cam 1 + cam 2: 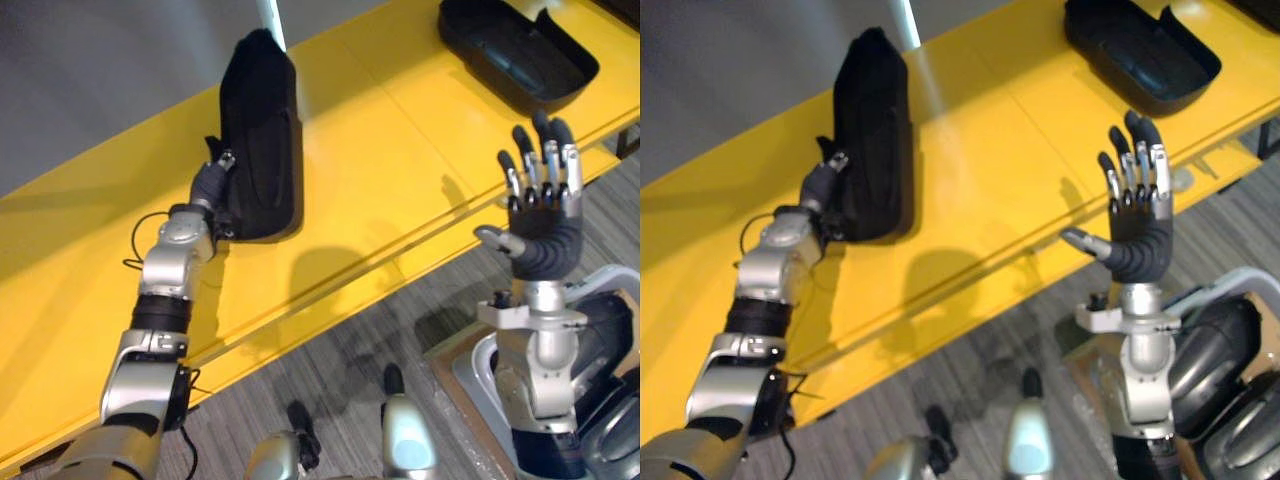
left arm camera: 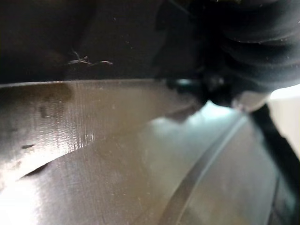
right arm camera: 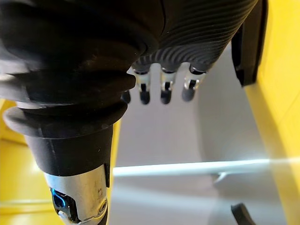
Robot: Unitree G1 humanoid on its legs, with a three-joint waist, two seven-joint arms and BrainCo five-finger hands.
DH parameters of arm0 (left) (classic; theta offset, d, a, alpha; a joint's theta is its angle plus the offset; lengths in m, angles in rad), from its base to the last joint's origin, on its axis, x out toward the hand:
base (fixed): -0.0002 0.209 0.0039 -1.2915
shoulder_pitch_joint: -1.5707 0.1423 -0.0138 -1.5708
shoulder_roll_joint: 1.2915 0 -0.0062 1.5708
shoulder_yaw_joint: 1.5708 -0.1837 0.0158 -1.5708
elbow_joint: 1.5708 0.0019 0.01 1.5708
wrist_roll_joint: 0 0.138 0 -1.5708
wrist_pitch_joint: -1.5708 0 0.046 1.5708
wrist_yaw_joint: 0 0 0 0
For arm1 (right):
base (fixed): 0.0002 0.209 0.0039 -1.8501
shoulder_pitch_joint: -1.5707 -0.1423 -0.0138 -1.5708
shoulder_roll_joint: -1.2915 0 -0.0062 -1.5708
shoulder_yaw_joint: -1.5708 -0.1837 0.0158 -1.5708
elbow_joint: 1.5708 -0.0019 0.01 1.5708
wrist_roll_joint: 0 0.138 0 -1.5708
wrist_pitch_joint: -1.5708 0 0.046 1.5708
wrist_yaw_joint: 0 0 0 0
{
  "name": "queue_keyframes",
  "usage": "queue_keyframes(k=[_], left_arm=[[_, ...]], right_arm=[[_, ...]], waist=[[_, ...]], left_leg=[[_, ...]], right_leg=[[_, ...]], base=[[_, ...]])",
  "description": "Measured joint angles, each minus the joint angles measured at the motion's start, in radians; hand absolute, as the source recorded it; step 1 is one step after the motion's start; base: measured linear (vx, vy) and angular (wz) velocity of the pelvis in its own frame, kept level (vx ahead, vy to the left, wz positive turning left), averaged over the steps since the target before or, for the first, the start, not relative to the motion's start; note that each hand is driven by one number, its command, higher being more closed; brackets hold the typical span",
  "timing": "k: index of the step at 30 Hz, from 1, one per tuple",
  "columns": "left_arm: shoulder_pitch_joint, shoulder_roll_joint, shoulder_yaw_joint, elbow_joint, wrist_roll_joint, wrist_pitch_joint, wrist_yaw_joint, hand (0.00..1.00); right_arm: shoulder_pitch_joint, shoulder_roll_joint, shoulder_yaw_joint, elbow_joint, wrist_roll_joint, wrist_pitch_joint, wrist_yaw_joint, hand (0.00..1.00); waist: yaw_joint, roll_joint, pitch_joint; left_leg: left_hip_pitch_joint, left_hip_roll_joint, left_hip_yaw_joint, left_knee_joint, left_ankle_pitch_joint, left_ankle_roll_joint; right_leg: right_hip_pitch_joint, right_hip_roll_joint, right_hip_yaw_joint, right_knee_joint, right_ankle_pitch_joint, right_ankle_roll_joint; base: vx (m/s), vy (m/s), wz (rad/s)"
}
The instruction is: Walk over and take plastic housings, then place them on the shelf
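A long black plastic housing (image 1: 260, 130) lies hollow side up on the yellow shelf (image 1: 390, 170), at the left. My left hand (image 1: 211, 186) grips its near end, thumb on the side wall, the other fingers hidden behind it. In the left wrist view the dark housing (image 2: 93, 37) is seen close up. A second black housing (image 1: 515, 50) lies hollow side up at the shelf's far right. My right hand (image 1: 541, 238) is raised over the shelf's front edge, open with straight fingers (image 3: 162, 89) and holding nothing.
At the lower right, on the grey floor, a box (image 1: 455, 365) holds more grey and black housings (image 1: 610, 330). The shelf's front lip (image 1: 330, 300) runs diagonally between the arms. A grey wall (image 1: 90, 70) lies behind the shelf.
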Motion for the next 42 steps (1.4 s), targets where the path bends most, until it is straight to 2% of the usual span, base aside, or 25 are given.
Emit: queue_keyframes(k=[7, 13, 17, 19, 24, 26, 29, 30, 31, 33, 35, 37, 42], left_arm=[[0.052, 0.001, -0.003, -0.014, -0.03, -0.001, -0.028, 0.0], [0.125, 0.01, -0.031, -0.094, -0.047, -0.005, -0.055, 0.0], [0.194, 0.013, -0.03, -0.173, -0.072, -0.016, -0.065, 0.0], [0.249, 0.013, -0.031, -0.202, -0.08, -0.023, -0.064, 0.0], [0.36, 0.013, 0.011, -0.292, -0.133, -0.036, -0.032, 0.0], [0.403, 0.013, 0.061, -0.351, -0.155, -0.063, -0.013, 0.0], [0.447, 0.018, 0.155, -0.46, -0.157, -0.137, 0.028, 0.0], [0.461, 0.021, 0.195, -0.501, -0.158, -0.173, 0.049, 0.0], [0.471, 0.021, 0.215, -0.522, -0.158, -0.19, 0.056, 0.0], [0.501, 0.022, 0.265, -0.587, -0.158, -0.268, 0.098, 0.0], [0.549, 0.022, 0.3, -0.643, -0.158, -0.317, 0.115, 0.0], [0.593, -0.008, 0.322, -0.7, -0.158, -0.354, 0.121, 0.0], [0.798, -0.234, 0.33, -0.847, -0.156, -0.458, 0.114, 0.0]], right_arm=[[0.0, -0.009, 0.001, 0.002, 0.016, 0.0, 0.021, 0.0], [0.003, -0.012, 0.007, 0.003, 0.016, 0.0, 0.021, 0.0], [0.022, -0.012, 0.007, 0.003, 0.015, 0.0, 0.021, 0.0], [0.043, -0.012, 0.005, 0.003, 0.014, 0.0, 0.021, 0.0], [0.092, -0.002, 0.0, 0.003, -0.004, -0.001, 0.023, 0.0], [0.111, 0.011, -0.007, 0.003, -0.008, -0.001, 0.022, 0.0], [0.16, 0.03, -0.008, 0.009, -0.013, -0.002, 0.021, 0.0], [0.169, 0.042, -0.009, 0.016, -0.018, -0.002, 0.02, 0.0], [0.172, 0.05, -0.01, 0.019, -0.024, -0.002, 0.019, 0.0], [0.174, 0.077, -0.022, 0.055, -0.042, -0.005, 0.017, 0.0], [0.178, 0.101, -0.033, 0.079, -0.042, -0.006, 0.014, 0.0], [0.196, 0.126, -0.047, 0.084, -0.043, -0.006, -0.004, 0.0], [0.218, 0.205, -0.06, 0.094, -0.082, -0.006, -0.051, 0.0]], waist=[[0.0, 0.022, -0.013], [0.001, 0.031, -0.022], [0.001, 0.032, -0.028], [0.0, 0.032, -0.056], [0.0, 0.025, -0.086], [0.001, 0.024, -0.087], [0.007, 0.026, -0.117], [0.014, 0.026, -0.141], [0.014, 0.026, -0.152], [0.021, 0.025, -0.178], [0.026, 0.025, -0.203], [0.026, 0.025, -0.224], [0.064, -0.003, -0.246]], left_leg=[[-0.003, -0.004, 0.001, 0.0, 0.008, 0.001], [-0.001, -0.007, 0.001, -0.016, 0.023, -0.001], [-0.002, -0.007, -0.001, -0.019, 0.027, -0.002], [-0.002, -0.007, -0.002, -0.02, 0.027, -0.002], [0.0, -0.007, -0.009, -0.023, 0.027, -0.002], [0.008, -0.007, -0.017, -0.027, 0.031, -0.004], [0.034, -0.008, -0.048, -0.066, 0.054, -0.009], [0.035, -0.006, -0.054, -0.077, 0.059, -0.01], [0.036, -0.005, -0.056, -0.084, 0.063, -0.011], [0.059, 0.0, -0.061, -0.099, 0.069, -0.012], [0.069, 0.003, -0.064, -0.109, 0.069, -0.012], [0.07, 0.003, -0.088, -0.118, 0.069, -0.012], [0.086, 0.004, -0.111, -0.13, 0.07, -0.011]], right_leg=[[-0.008, -0.006, 0.001, 0.001, 0.001, 0.001], [-0.009, -0.008, -0.003, 0.001, 0.001, 0.001], [-0.008, -0.01, -0.008, 0.002, 0.002, 0.001], [-0.004, -0.01, -0.01, 0.002, 0.004, 0.002], [0.005, -0.012, -0.025, 0.0, 0.004, 0.002], [0.017, -0.013, -0.031, -0.003, 0.005, 0.002], [0.055, -0.01, -0.06, -0.039, 0.01, -0.001], [0.059, -0.005, -0.065, -0.054, 0.011, -0.003], [0.064, -0.003, -0.071, -0.064, 0.014, -0.006], [0.107, 0.006, -0.086, -0.114, 0.03, -0.012], [0.133, 0.012, -0.094, -0.156, 0.045, -0.011], [0.164, 0.014, -0.119, -0.202, 0.065, -0.011], [0.252, 0.031, -0.156, -0.337, 0.133, -0.008]], base=[[-0.01, 0.0, 0.0], [0.0, -0.003, 0.01], [0.0, -0.002, 0.02], [0.04, -0.002, 0.03], [0.01, -0.002, 0.07], [-0.02, -0.007, 0.09], [-0.02, -0.02, 0.19], [-0.02, -0.02, 0.1], [-0.01, -0.028, 0.13], [-0.01, -0.012, 0.07], [0.02, -0.001, 0.06], [0.04, -0.003, 0.23], [0.03, -0.02, 0.12]])
